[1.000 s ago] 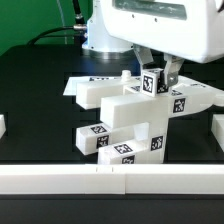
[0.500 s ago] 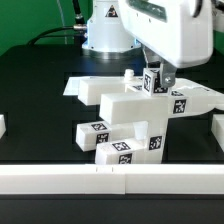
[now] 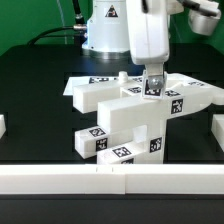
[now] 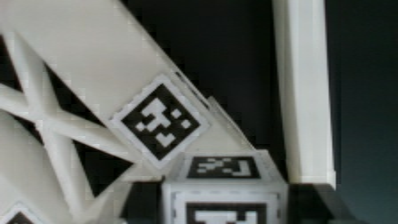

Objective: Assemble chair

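Parts of the chair (image 3: 135,128), matte white and tagged, stood joined together on the black table (image 3: 30,100) inside a low white rail (image 3: 60,180). At the chair's far side on the exterior view's left, a long white block (image 3: 92,95) sat high. Below it a short tagged bar (image 3: 92,138) stuck out sideways, and a second tagged bar (image 3: 122,153) lay just beside that one, nearer the rail. In the middle stood the big stepped block (image 3: 130,115), touching both bars.

Over its right-hand shoulder the gripper (image 3: 153,78) hung straight down from the arm (image 3: 145,35). Its jaws were clenched on a small upright tagged piece (image 3: 152,87), with a light grey finger in front of the piece and its tagged face toward the camera. The piece's lower end reached the top of the stepped block; whether the two touched could not be told. On the exterior view's right the cross-braced plate (image 3: 200,95) lay flat behind the other parts.

In the wrist view the held piece's tagged top (image 4: 222,168) sat in the middle, with the plate's braces (image 4: 63,110) and a large tag (image 4: 160,115) just beside it. The fingertips showed at the bottom there, one on either side of the piece.
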`<state>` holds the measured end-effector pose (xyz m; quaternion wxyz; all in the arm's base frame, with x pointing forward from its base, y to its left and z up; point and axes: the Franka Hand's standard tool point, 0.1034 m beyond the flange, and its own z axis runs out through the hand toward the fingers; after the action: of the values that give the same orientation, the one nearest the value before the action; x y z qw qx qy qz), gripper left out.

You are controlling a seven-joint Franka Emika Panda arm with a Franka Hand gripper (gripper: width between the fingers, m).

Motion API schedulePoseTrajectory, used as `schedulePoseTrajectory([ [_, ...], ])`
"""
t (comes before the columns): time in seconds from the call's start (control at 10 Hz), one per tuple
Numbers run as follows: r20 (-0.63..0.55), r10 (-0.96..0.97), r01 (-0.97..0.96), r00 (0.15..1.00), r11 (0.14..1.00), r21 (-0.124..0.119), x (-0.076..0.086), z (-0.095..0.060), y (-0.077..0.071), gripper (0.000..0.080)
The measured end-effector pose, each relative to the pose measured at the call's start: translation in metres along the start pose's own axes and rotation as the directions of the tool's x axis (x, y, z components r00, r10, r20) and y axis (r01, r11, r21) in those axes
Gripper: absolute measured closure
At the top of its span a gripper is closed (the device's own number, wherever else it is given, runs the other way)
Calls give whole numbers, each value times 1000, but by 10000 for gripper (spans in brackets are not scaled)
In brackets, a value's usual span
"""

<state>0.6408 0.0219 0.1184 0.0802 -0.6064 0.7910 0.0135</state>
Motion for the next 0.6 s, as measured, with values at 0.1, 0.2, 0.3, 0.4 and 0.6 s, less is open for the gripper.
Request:
schedulePoseTrajectory([
  [0.1,1,45,-45,999,999,0,0,0,0,512],
  [0.2,4,121,-121,993,993,-1,-1,0,0,512],
  [0.3,7,178,-178,984,984,-1,-2,0,0,512],
  [0.4,8,216,-216,976,976,-2,-2,0,0,512],
  [0.6,10,344,-344,939,939,-3,-3,0,1,512],
])
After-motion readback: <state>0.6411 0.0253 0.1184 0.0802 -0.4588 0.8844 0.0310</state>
